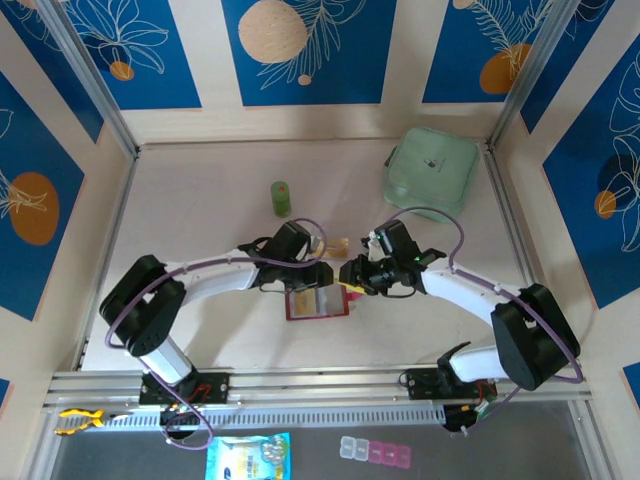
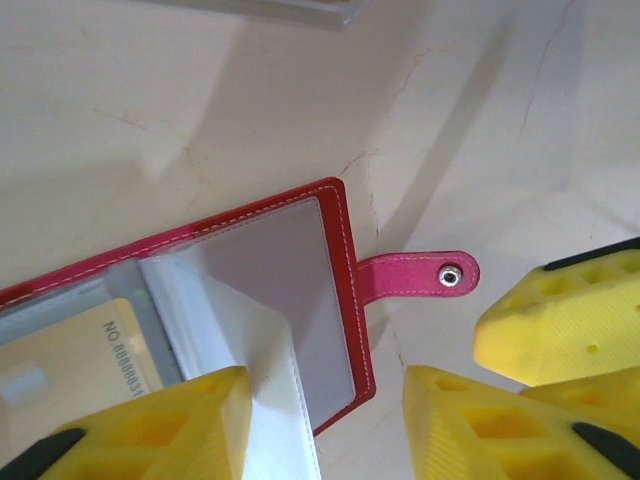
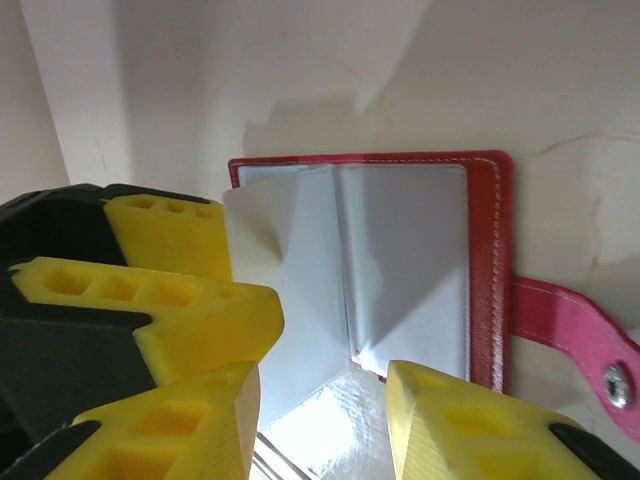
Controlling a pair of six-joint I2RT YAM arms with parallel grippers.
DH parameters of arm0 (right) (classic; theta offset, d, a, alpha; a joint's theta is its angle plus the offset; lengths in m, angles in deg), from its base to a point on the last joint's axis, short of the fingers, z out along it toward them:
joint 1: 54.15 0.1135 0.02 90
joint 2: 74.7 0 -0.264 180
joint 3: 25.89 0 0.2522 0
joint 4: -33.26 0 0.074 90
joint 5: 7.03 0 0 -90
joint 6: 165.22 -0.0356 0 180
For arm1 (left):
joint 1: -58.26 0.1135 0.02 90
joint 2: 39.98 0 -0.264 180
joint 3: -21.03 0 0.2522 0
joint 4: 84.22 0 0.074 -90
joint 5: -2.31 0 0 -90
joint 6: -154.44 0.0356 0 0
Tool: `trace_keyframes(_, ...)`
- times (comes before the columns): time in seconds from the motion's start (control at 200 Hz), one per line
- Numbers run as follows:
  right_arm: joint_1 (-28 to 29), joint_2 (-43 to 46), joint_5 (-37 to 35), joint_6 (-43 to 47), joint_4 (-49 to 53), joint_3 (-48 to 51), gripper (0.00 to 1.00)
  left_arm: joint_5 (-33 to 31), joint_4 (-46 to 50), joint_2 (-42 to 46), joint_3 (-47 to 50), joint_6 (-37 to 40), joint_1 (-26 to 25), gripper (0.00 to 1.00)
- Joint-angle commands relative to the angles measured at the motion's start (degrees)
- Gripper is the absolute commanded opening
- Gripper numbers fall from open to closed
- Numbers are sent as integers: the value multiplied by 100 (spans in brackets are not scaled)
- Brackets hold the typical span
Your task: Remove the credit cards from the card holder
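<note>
left wrist, yellow card [image 2: 75, 365] inside card holder [image 2: 300, 290]

The orange-yellow card [image 2: 70, 365] in the flat red folding wallet [image 2: 400, 276] was cut off by the left wrist view's edge, its printed number partly hidden beneath a yellow fingertip [image 2: 170, 430].

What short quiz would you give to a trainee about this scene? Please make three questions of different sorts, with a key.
1. True or false: the card holder lies open on the table.
2. Which colour is the credit card seen inside it? A) green B) yellow C) blue
3. Fill in: the mint-green pouch lies near the table's far ____ corner.
Key: 1 true; 2 B; 3 right.
</note>
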Motion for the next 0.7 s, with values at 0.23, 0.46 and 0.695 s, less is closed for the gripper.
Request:
trace_keyframes(0.23,-293,95,221,246,289,36,40,241,-47,-729,-557,-89,-194,55)
trace_keyframes(0.46,-365,37,298,221,219,89,41,380,-56,-1060,-710,-54,-191,56)
trace_keyframes(0.695,-348,25,347,127,177,111,41,415,-120,-985,-734,2,-198,56)
